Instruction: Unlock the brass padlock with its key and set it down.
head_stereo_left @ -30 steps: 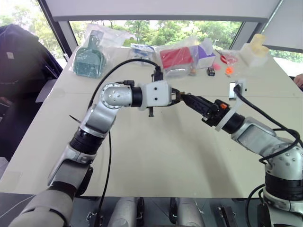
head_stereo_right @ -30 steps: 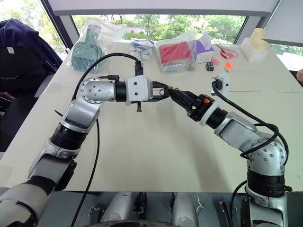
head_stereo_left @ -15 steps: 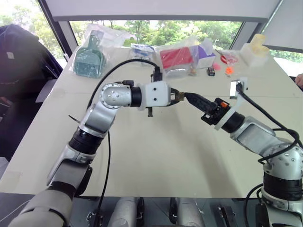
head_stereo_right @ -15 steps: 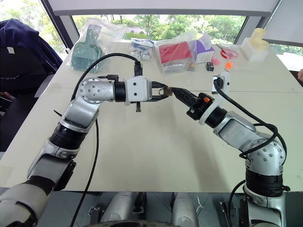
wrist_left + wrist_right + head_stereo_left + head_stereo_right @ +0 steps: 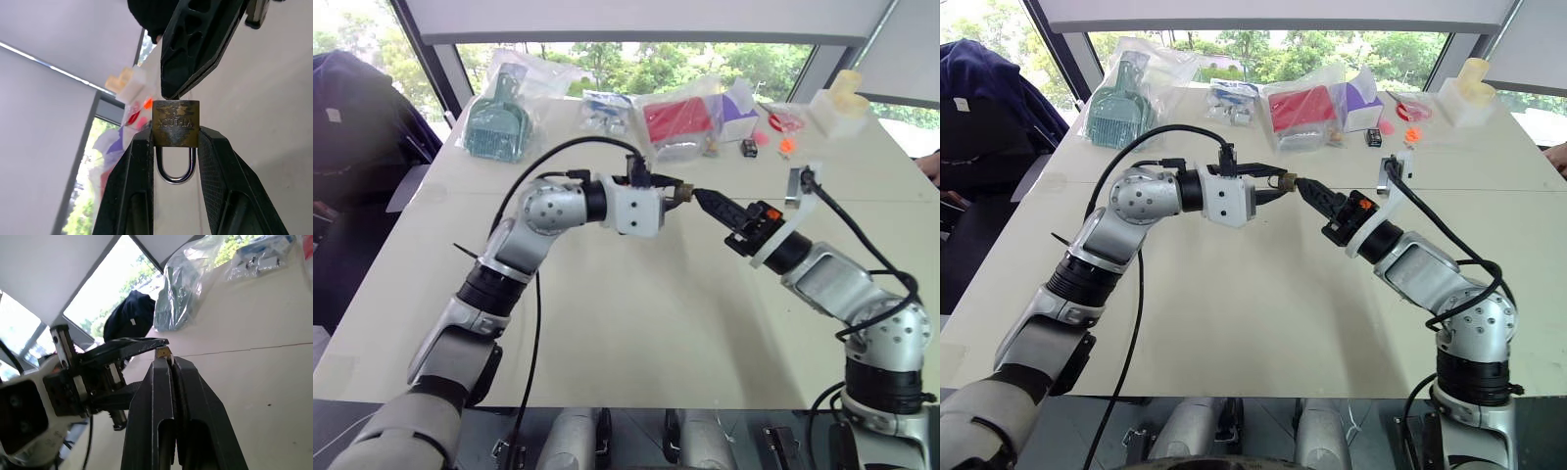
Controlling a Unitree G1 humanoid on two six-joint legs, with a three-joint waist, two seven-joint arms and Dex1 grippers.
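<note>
Left wrist view: left tool (image 5: 176, 142) grips the brass padlock (image 5: 176, 124) by its body, shackle lying between the fingers. Right tool (image 5: 171, 93), jaws clenched, meets the padlock's outer face tip-first. Both hang above the tabletop (image 5: 636, 323); the key cannot be made out.
</note>
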